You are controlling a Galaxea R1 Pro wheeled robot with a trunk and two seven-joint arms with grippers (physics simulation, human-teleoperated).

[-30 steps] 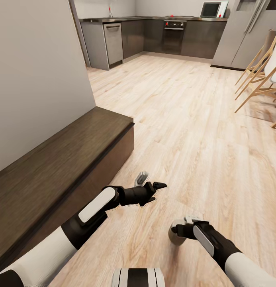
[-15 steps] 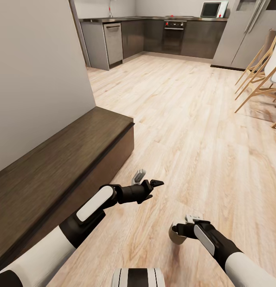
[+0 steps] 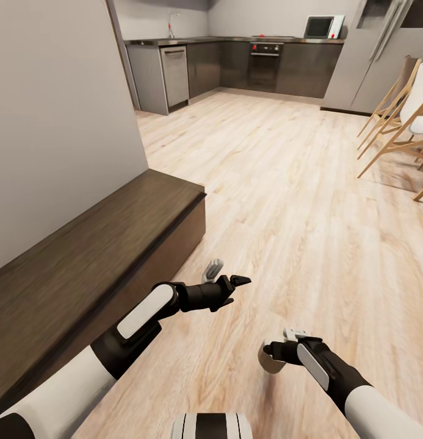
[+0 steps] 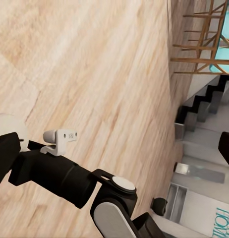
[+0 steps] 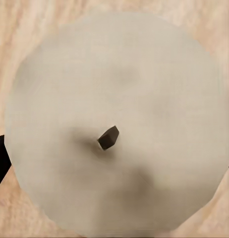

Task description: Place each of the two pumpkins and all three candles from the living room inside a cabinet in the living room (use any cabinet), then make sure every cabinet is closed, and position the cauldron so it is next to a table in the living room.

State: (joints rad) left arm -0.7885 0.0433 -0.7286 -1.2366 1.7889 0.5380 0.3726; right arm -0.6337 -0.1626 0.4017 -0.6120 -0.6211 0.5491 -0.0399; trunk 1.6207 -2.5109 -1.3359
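Observation:
The cabinet (image 3: pixel 83 256), a long low dark brown unit, runs along the grey wall at the left, and its front looks closed. My left gripper (image 3: pixel 229 274) hovers open over the plank floor just past the cabinet's near corner, holding nothing. Lower right, my right gripper (image 3: pixel 274 355) is shut on a cream candle (image 3: pixel 270 364) held above the floor. The right wrist view looks straight down on the candle (image 5: pixel 114 99), round with a short dark wick. In the left wrist view the candle (image 4: pixel 5 130) peeks out at the tip of my right arm. Pumpkins, cauldron and table are out of view.
Grey kitchen cupboards (image 3: pixel 168 70), an oven (image 3: pixel 264 58) and a fridge (image 3: pixel 370 55) stand at the far end. Wooden chairs (image 3: pixel 397 122) stand at the right. Light plank floor (image 3: pixel 296 201) stretches between them and me.
My left gripper has barely moved. The whole view has shifted slightly, so the camera moved. The right gripper holds the candle as before.

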